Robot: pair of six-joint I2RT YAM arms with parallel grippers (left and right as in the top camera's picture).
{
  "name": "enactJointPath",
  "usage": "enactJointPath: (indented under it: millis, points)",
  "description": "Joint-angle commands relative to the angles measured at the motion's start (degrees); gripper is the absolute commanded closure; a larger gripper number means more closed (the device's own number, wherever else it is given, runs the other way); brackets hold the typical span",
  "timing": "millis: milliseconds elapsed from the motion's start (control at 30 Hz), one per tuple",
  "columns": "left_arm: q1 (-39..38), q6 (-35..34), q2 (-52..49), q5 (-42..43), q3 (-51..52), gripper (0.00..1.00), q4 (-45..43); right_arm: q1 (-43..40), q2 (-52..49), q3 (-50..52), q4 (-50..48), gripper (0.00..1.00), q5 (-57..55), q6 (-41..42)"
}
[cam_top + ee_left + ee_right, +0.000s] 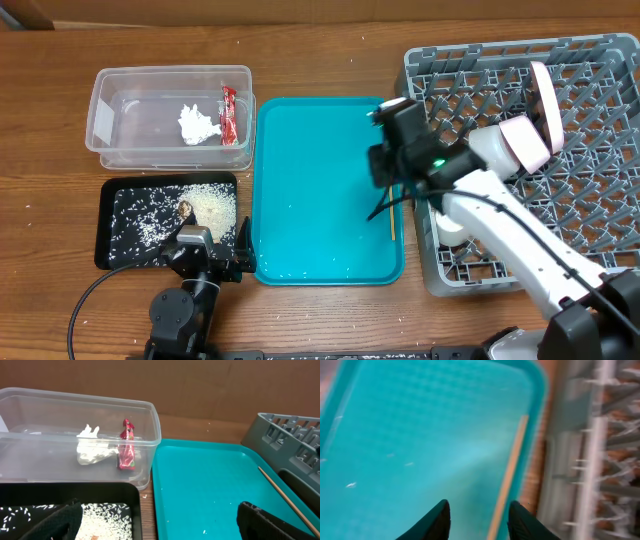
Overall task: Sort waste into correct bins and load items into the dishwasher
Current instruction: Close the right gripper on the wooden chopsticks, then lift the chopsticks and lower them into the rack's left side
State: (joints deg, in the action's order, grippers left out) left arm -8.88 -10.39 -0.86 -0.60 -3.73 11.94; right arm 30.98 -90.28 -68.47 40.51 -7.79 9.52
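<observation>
Overhead alone shows the plate (545, 100) standing in the dish rack (600, 200) and the right gripper (378, 205) over the teal tray's (310, 200) right edge. The left wrist view shows the left gripper (165, 522) spread wide and empty, with the napkin (92, 452) and wrapper (126, 450) in the clear tub (150, 425). The blurred right wrist view shows its fingers (432, 522) parted astride a chopstick (512, 465) lying on the tray.

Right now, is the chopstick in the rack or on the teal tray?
On the teal tray: the chopstick lies flat along its right edge, outside the rack.
</observation>
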Motion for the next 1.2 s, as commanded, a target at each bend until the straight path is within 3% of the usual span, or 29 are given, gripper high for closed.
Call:
enactJointPath:
  millis: [0,333,600,767,900,967,1167]
  points:
    - [0.35,-0.55,0.61,0.46,0.24,0.00,-0.17,2.69,-2.36,1.20,-0.81,0.59,-2.51,5.97]
    - [0.33,-0.55,0.61,0.46,0.24,0.00,-0.17,3.23,-17.79,1.90,-5.11,0.59,-14.75,8.63]
    - [0.35,-0.55,0.61,0.46,0.24,0.00,-0.17,1.92,-20.98,1.99,-5.55,0.59,-16.70,10.47]
    - [0.35,-0.55,0.61,0.46,0.24,0.00,-0.17,1.49,-20.98,2.64,-5.68,0.74,-6.97,10.45]
    - [0.35,-0.55,0.61,0.46,0.24,0.00,-0.17,1.53,-20.98,2.84,-4.24,0.76,-2.23,10.19]
    - [0.33,-0.55,0.61,0.46,0.24,0.00,-0.20,1.64,-20.96,2.82,-3.32,0.87,0.55,10.21]
    - [0.33,-0.55,0.61,0.46,0.24,0.00,-0.20,1.62,-19.21,0.13,0.22,0.96,2.16,10.01]
